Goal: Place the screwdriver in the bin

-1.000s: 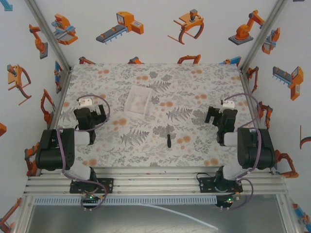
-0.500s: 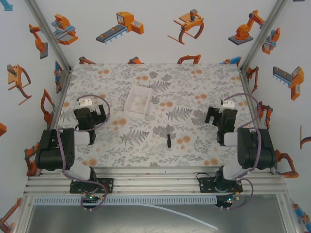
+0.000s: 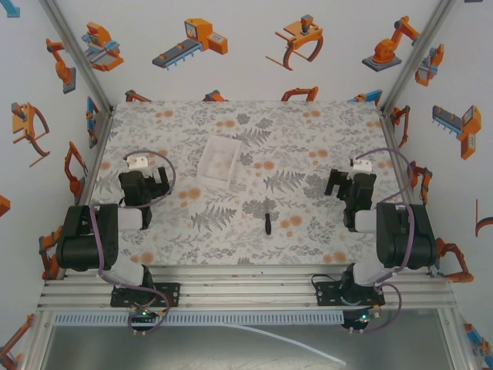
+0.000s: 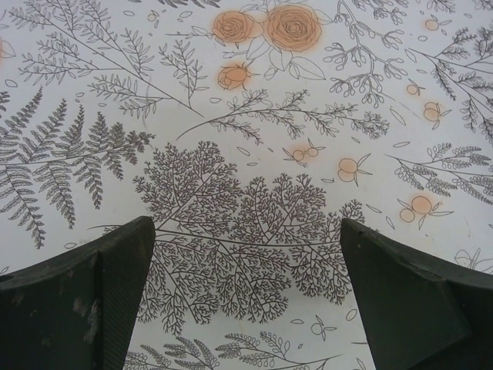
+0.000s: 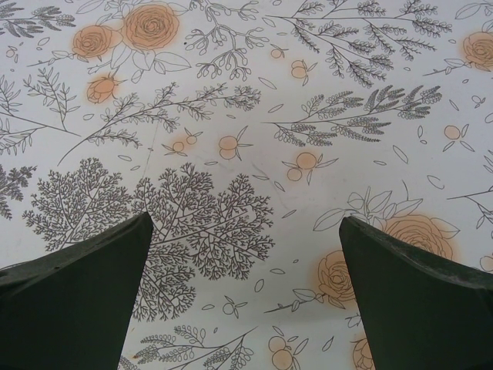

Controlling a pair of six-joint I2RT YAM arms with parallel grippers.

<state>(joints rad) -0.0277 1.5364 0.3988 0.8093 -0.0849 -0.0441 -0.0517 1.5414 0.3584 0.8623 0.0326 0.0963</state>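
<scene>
On the flowery table (image 3: 308, 131), the screwdriver (image 3: 266, 222) lies near the middle, with the bin (image 3: 219, 159) at eleven o'clock from it and picture walls (image 3: 246, 69) around. The left gripper (image 4: 246, 231) at ten o'clock and the right gripper (image 5: 245, 231) at two o'clock gape wide, holding nothing.

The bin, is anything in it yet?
Empty. The bin shows only its pale floor, and the screwdriver lies on the table nearer the arms.
</scene>
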